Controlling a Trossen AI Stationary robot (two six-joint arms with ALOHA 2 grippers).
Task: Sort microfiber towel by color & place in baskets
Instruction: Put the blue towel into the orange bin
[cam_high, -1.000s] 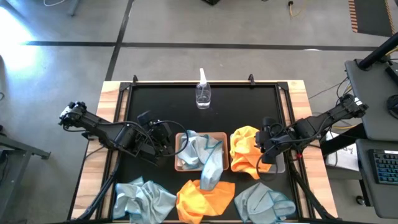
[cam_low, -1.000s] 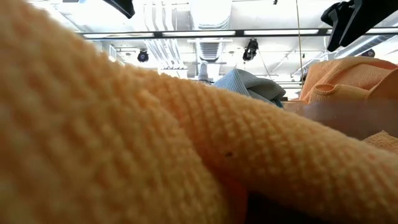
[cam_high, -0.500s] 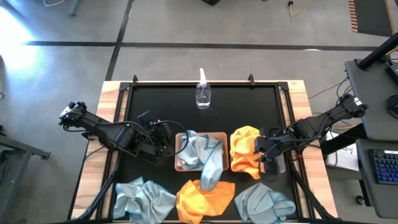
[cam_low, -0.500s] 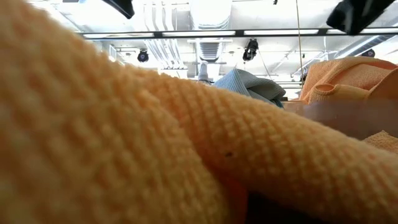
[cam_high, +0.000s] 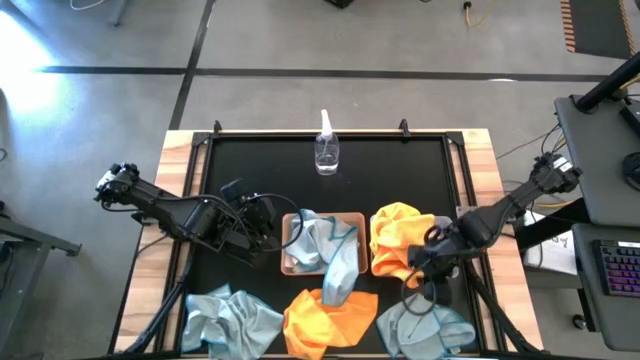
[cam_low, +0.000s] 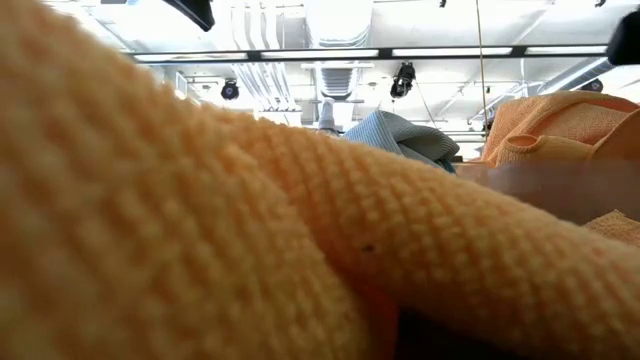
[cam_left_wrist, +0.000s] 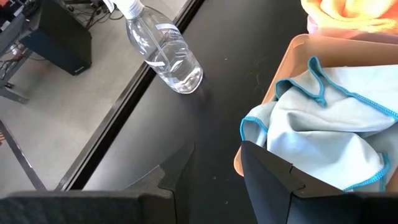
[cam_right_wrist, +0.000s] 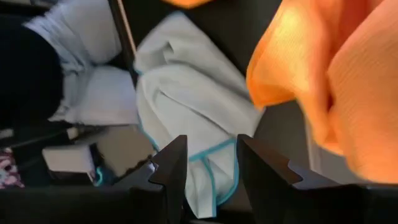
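The right gripper (cam_high: 424, 272) has swung away from the heaped orange towel (cam_high: 395, 245) in the translucent grey basket (cam_high: 449, 266) and now hangs past that basket's near edge, above the pale blue-grey towel (cam_high: 425, 325) at the table's (cam_high: 390, 175) front right. Its jaws stand open with a narrow gap, holding nothing; the right wrist view looks between the two dark fingers (cam_right_wrist: 173, 168) onto that crumpled cloth (cam_right_wrist: 186, 118), its edge stitched in teal, with a fold of orange towel (cam_right_wrist: 323, 68) close beside it.

The left gripper (cam_high: 268, 228) waits just beside the tan-brown basket (cam_high: 291, 262), on the side away from the grey one, jaws open and empty. In the left wrist view the basket's smooth rounded rim (cam_left_wrist: 292, 56) frames a soft blue-grey towel (cam_left_wrist: 329, 106) with teal hem.

That towel (cam_high: 330, 250) spills over the tan basket's near edge toward a loose orange towel (cam_high: 325, 318) on the black table top. Another rumpled blue-grey towel (cam_high: 230, 318) lies near the front left corner. A small clear spray bottle (cam_high: 326, 150) stands well beyond the tan basket, near the far edge; the left wrist view shows its smooth clear plastic (cam_left_wrist: 163, 53).

The low view is filled by the coarse waffle weave of an orange towel (cam_low: 250, 250).
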